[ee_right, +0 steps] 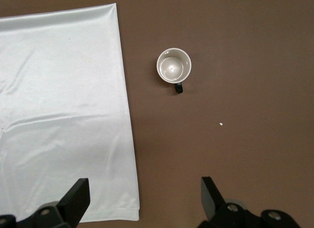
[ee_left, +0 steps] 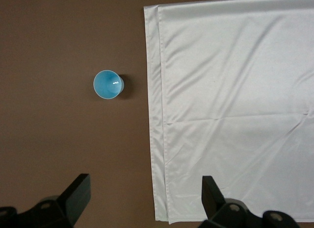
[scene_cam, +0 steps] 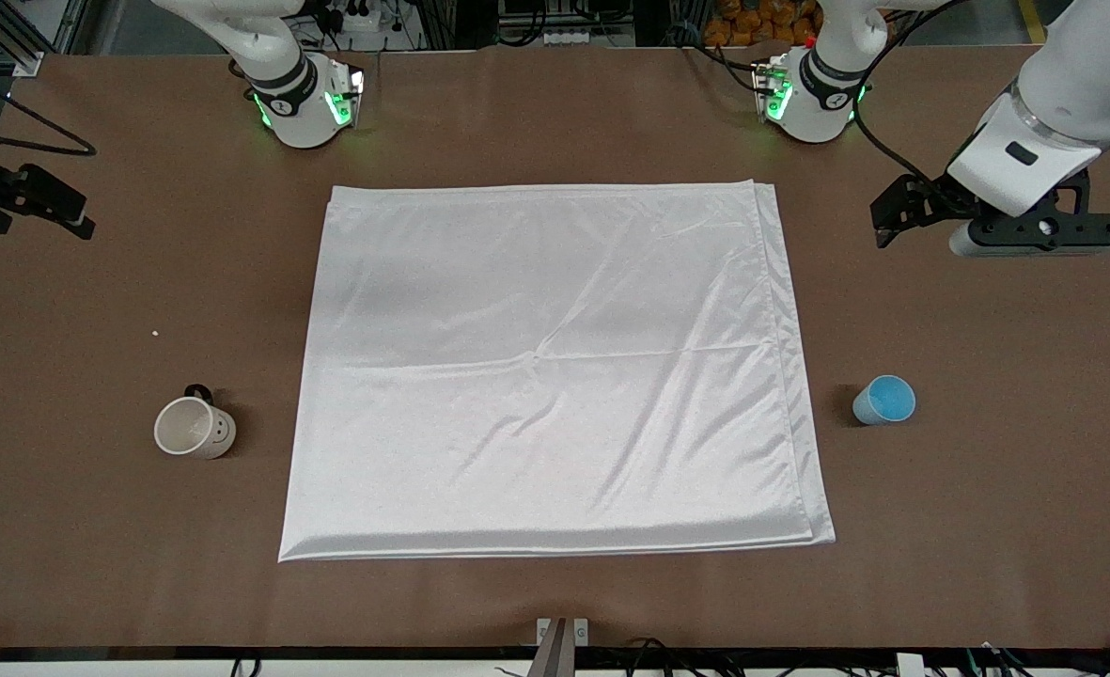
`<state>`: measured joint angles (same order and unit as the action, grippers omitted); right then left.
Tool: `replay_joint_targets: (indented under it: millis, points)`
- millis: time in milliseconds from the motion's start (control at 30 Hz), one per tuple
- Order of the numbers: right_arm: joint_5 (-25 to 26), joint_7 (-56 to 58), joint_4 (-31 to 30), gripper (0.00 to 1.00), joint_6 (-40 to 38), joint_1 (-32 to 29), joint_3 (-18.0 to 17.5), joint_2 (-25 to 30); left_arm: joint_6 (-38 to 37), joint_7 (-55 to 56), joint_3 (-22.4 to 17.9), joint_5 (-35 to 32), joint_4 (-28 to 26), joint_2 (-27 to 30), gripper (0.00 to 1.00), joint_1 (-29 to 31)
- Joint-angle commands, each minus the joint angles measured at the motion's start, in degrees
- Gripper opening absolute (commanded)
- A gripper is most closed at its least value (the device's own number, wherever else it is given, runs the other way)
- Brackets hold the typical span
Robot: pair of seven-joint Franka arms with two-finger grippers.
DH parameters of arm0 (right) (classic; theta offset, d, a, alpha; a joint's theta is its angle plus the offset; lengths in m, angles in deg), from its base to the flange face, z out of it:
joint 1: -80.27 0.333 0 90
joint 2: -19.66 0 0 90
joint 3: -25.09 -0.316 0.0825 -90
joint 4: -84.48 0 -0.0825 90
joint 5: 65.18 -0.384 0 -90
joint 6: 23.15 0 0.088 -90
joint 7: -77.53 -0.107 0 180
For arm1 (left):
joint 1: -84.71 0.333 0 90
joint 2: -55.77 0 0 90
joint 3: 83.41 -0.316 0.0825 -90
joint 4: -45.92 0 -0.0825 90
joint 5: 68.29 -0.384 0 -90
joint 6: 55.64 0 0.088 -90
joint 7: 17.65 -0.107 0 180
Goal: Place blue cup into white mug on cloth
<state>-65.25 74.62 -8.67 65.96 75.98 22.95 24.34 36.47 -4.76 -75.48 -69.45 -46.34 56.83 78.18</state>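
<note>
The blue cup (scene_cam: pixel 884 401) stands upright on the brown table beside the cloth (scene_cam: pixel 555 367), toward the left arm's end; it also shows in the left wrist view (ee_left: pixel 108 84). The white mug (scene_cam: pixel 194 428) with its black handle stands upright on the table beside the cloth toward the right arm's end, and shows in the right wrist view (ee_right: pixel 173 66). My left gripper (scene_cam: pixel 893 216) (ee_left: pixel 146 184) is open and empty, high up by the cloth's side edge. My right gripper (scene_cam: pixel 66 212) (ee_right: pixel 145 186) is open and empty, high over the table by the cloth's other side edge.
The two arm bases (scene_cam: pixel 305 103) (scene_cam: pixel 808 94) stand along the table's edge farthest from the front camera. A tiny white speck (scene_cam: pixel 154 333) lies on the table between the mug and the right gripper.
</note>
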Motion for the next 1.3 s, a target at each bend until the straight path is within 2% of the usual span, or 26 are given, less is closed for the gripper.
replay_joint_targets:
  millis: [0, 433, 867, 1267]
  points:
    - [0.69, -1.13, -0.88, 1.00, 0.37, 0.17, -0.24, 0.69, -0.26, 1.17, -0.29, 0.81, 0.77, -0.53, 1.00, -0.06]
    - [0.69, -0.60, -0.97, 1.00, 0.54, 0.08, 0.11, 0.43, -0.43, 4.43, -0.11, 0.37, 0.95, -0.70, 1.00, -0.94]
    - [0.60, -0.16, -1.06, 1.00, 0.81, -2.38, 0.20, -5.55, -0.43, 5.30, 0.94, -1.04, 0.95, -1.50, 1.00, -1.20]
    - [0.86, 0.63, -1.15, 1.00, 4.67, -4.57, 0.29, -11.61, -0.44, 4.87, 1.03, -1.04, -0.28, -2.29, 1.00, -0.50]
